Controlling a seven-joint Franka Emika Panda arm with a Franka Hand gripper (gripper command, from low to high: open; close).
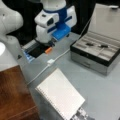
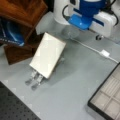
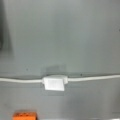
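Observation:
My gripper point(image 1: 43, 48) hangs from the white and blue wrist point(image 1: 53, 21) at a front view's top left, well above the grey table. An orange piece point(image 1: 48, 50) shows at its dark lower end, and again at the wrist view's bottom edge point(image 3: 24, 116). Nearest to it is a thin white cable with a small white inline block point(image 1: 50, 61), lying flat on the table. The wrist view looks straight down on this block point(image 3: 53, 83). The gripper's fingers do not show in the wrist view. Nothing is seen held.
A white spiral notebook point(image 1: 60, 96) point(image 2: 47, 55) leans tilted on a small metal stand point(image 2: 35, 78). A grey compartment box point(image 1: 93, 53) point(image 2: 107, 97) stands open. A brown wooden shelf point(image 1: 13, 96) point(image 2: 22, 15) holds a blue book point(image 2: 10, 33).

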